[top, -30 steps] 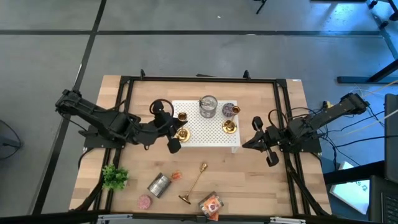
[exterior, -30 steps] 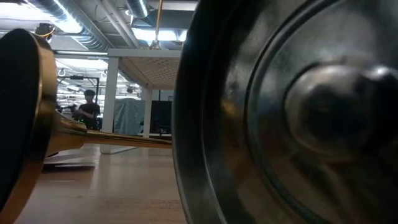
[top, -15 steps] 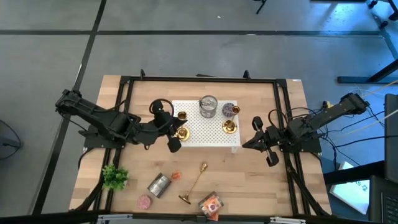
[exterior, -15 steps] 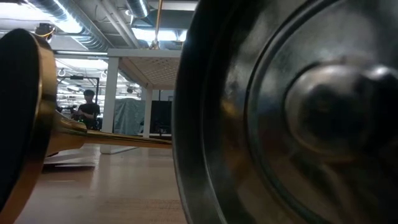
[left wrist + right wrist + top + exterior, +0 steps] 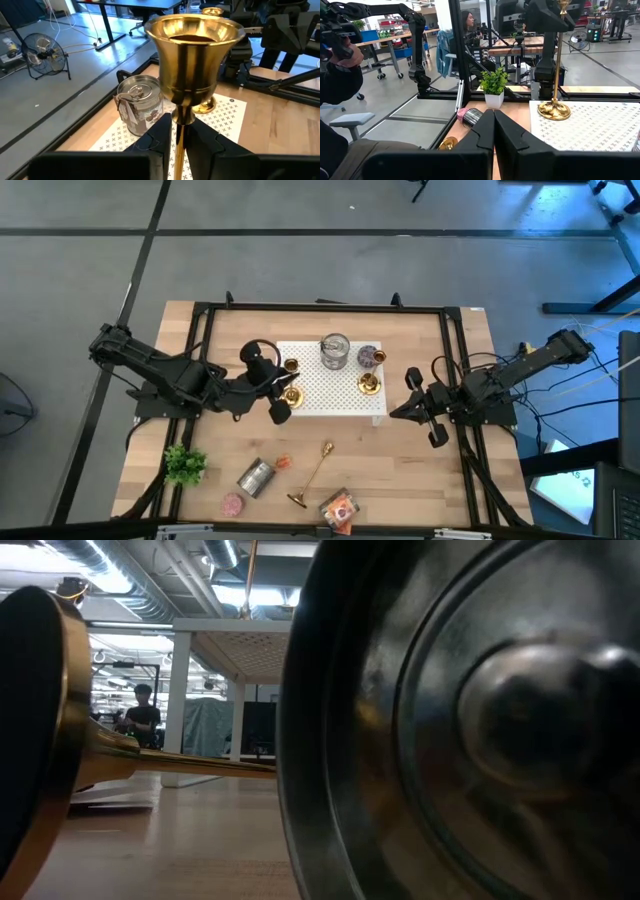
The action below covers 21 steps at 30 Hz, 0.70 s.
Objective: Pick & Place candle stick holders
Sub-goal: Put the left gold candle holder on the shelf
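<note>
A tall gold candle stick holder stands at the left edge of the white perforated board (image 5: 330,385), its base (image 5: 292,394) on the board and its cup (image 5: 195,50) at the top. My left gripper (image 5: 283,383) is opening around its stem. A second gold holder (image 5: 369,384) stands on the board's right part. A third gold holder (image 5: 313,476) lies on its side on the wood near the front edge. My right gripper (image 5: 493,127) is shut and empty, right of the board (image 5: 400,410). My left gripper has the holder's thin stem (image 5: 178,131) loose just below the cup, between its two fingers (image 5: 159,134). The fingers come level from the table's left and lie across the stem. The holder stands about upright, with its round base (image 5: 554,109) on the white board.
A silver tin (image 5: 335,351) and a purple candle tin (image 5: 371,357) stand on the board's far part. On the wood near the front lie a silver tin (image 5: 256,477), a pink candle (image 5: 233,505), an orange packet (image 5: 340,509) and a small plant (image 5: 184,464).
</note>
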Motion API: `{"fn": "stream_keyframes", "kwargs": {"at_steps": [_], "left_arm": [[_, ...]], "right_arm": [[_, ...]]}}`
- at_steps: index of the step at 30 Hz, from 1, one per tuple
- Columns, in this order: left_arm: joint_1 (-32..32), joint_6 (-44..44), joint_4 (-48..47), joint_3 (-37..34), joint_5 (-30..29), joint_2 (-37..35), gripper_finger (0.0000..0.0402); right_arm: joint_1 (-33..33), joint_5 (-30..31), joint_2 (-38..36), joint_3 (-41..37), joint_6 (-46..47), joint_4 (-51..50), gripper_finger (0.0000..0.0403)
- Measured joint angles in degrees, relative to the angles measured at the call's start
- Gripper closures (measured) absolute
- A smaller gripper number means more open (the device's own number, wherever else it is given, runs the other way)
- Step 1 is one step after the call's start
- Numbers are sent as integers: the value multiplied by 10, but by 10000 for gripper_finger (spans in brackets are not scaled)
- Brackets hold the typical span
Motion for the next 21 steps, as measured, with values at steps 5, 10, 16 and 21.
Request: {"fn": "stream_keyframes", "kwargs": {"at_steps": [5, 10, 16, 21], "left_arm": [[0, 0, -1, 0, -7, 0, 336], [0, -9, -1, 0, -6, 0, 310], [-5, -30, -11, 0, 3, 0, 281], [-15, -77, -60, 0, 2, 0, 273]], "right_arm": [[0, 0, 0, 0, 0, 0, 398], [0, 0, 0, 0, 0, 0, 398], [0, 0, 0, 0, 0, 0, 398], [0, 0, 0, 0, 0, 0, 398]]}}
